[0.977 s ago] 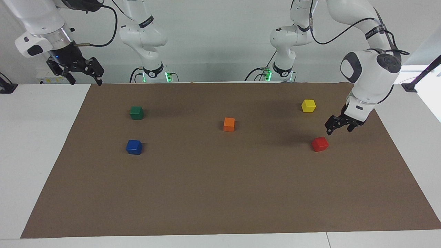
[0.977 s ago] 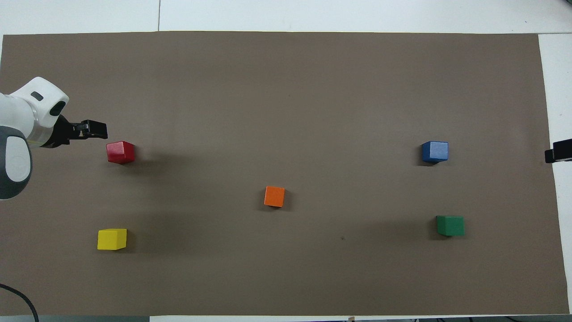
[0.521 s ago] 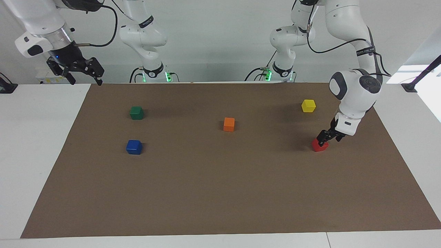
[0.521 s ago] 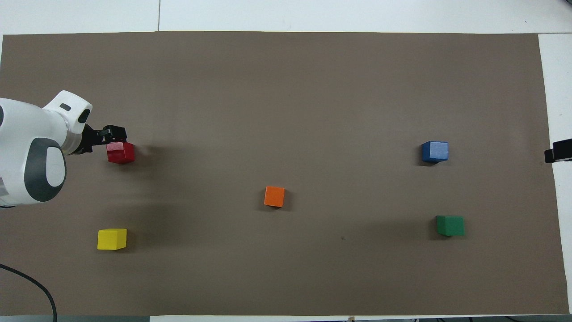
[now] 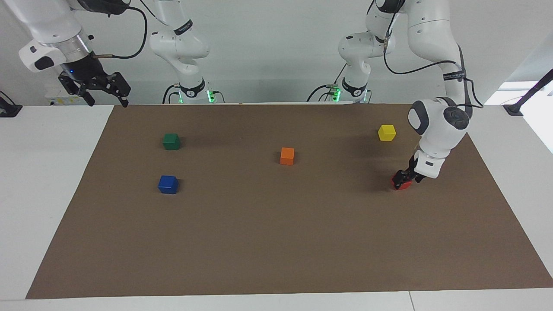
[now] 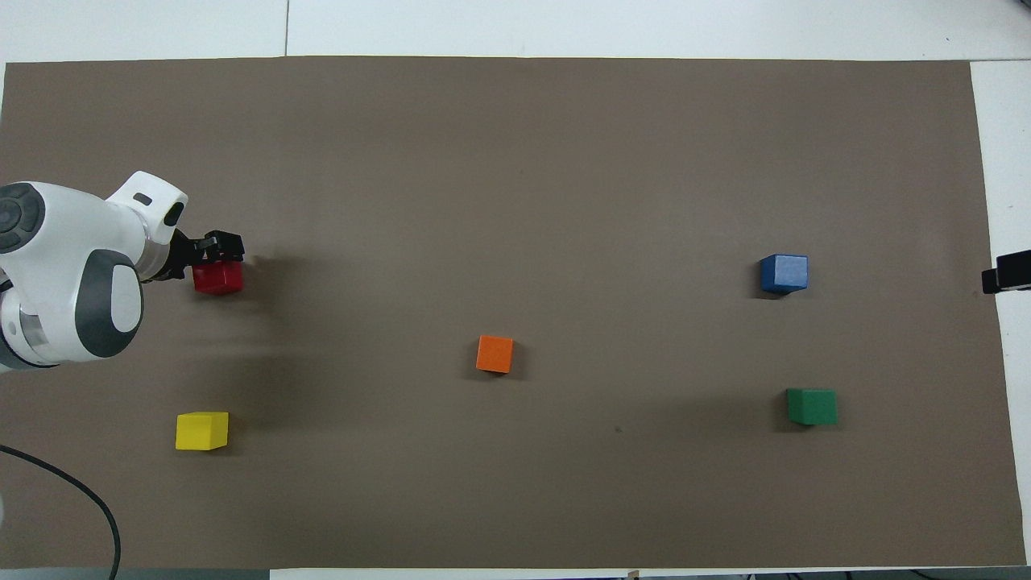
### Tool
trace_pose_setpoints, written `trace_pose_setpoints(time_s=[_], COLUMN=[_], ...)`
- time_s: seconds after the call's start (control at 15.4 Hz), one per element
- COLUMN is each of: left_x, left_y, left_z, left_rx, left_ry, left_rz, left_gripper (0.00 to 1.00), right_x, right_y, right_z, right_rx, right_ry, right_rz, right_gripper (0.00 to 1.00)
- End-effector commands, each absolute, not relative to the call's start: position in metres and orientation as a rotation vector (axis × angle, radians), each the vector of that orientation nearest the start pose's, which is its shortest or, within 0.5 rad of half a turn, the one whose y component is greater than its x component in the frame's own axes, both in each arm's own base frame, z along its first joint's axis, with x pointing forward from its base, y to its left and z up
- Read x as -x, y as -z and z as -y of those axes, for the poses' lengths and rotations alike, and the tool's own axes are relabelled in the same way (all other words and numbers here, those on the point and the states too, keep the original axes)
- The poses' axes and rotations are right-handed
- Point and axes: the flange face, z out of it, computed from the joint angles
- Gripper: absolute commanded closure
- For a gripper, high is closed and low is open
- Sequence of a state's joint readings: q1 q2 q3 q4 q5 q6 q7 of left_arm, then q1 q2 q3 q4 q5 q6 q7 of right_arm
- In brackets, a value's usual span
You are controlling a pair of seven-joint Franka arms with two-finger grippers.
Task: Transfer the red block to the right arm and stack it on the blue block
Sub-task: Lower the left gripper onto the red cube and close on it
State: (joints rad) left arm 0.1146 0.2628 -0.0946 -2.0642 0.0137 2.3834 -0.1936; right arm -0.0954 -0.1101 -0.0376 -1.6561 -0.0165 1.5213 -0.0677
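Left claw (image 5: 405, 178) sits around the red block (image 5: 401, 184), fingers spread fully open; an off-centre squeeze may spin it away

Pretty plain setup: a white table (image 5: 47, 181) with a big brown paper mat (image 5: 276, 242) covering most of the top. There's a bare white wall (image 5: 268, 47) along one side, and bright daylight spills in at one corner (image 5: 533, 97), looks like a window.
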Motion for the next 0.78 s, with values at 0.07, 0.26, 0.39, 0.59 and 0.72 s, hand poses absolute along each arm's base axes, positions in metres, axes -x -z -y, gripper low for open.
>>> trace_pose_setpoints(time_s=[0.07,0.26,0.39,0.59,0.72], left_x=[-0.586,-0.582,-0.581,-0.588,-0.598], left_y=[-0.309,-0.306,-0.307,-0.340,-0.379], left_z=[-0.007,-0.003,-0.002,0.001,0.018], left_rx=[3.140,3.140,3.136,3.133,3.125], left_ry=[0.094,0.068,0.022,-0.069,-0.151], left_rz=[0.313,0.307,0.321,0.428,0.551], left_gripper=[0.00,0.54,1.00,1.00,1.00], right_x=[-0.503,-0.499,-0.499,-0.506,-0.509], right_y=[-0.638,-0.610,-0.584,-0.547,-0.527], right_z=[0.072,0.065,0.061,0.048,0.040], right_rx=[3.130,3.073,3.055,2.959,2.862], right_ry=[-0.052,-0.056,-0.090,-0.056,-0.060], right_rz=[-0.107,-0.103,-0.099,-0.097,-0.090], right_gripper=[0.00,0.00,0.00,0.00,0.00])
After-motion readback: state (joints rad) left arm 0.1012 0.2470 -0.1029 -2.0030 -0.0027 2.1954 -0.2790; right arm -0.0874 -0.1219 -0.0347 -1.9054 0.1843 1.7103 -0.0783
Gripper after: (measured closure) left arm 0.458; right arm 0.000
